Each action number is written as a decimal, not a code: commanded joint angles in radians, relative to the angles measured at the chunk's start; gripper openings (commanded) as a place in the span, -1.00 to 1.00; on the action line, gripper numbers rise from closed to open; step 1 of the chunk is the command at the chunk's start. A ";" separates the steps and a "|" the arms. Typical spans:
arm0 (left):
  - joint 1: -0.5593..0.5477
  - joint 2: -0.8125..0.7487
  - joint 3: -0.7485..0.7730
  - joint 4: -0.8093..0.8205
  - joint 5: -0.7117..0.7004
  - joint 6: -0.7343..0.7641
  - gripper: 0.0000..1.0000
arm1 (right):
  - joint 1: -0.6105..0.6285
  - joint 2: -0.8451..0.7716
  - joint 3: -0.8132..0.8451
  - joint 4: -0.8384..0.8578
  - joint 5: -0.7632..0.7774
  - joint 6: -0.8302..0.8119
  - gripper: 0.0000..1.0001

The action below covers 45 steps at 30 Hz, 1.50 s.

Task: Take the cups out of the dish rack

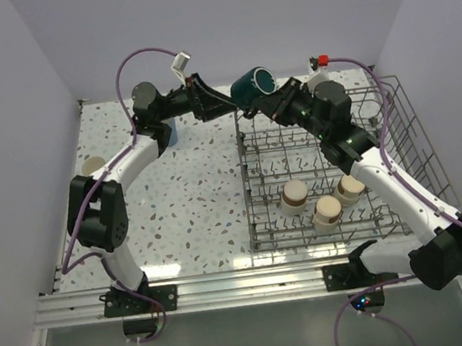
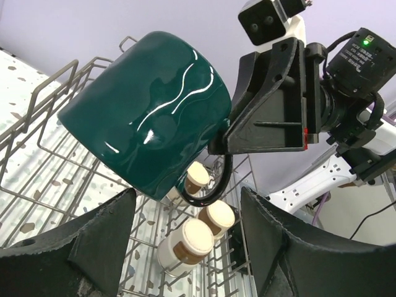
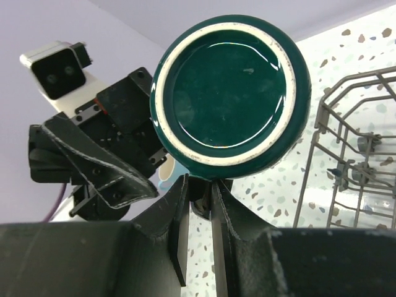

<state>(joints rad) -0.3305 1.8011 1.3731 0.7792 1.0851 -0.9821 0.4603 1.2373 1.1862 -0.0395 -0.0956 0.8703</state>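
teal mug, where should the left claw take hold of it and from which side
Probably best to grip the mug across its round body, coming from the left, opposite the right claw. That claw is shut on the handle underneath, so the handle is taken. The tilted mug's bare wall faces the open left claw.

The handle of the dark teal glazed ceramic mug (image 3: 229,105) is mostly hidden between the fingers of the right hand (image 3: 199,192). Right of this mug, the grey metal wire dish rack (image 3: 346,154) is wholly inside the picture. Far left of the mug, a small beige cup (image 1: 91,166) is half hidden behind the white left arm (image 1: 133,161).
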 commanded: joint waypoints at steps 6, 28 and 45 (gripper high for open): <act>-0.004 0.012 0.073 0.080 0.006 -0.053 0.42 | 0.011 -0.010 0.066 0.174 -0.035 0.035 -1.00; -0.100 0.024 0.001 -0.415 -0.048 0.439 0.36 | 0.014 -0.248 -0.350 -0.165 0.335 0.036 -1.00; -0.130 -0.019 0.043 -0.558 -0.036 0.562 0.35 | 0.014 -0.300 -0.252 -0.214 0.350 -0.040 -1.00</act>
<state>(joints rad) -0.4522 1.8397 1.3766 0.2409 1.0431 -0.4664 0.4713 0.9718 0.8581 -0.2928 0.2192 0.8646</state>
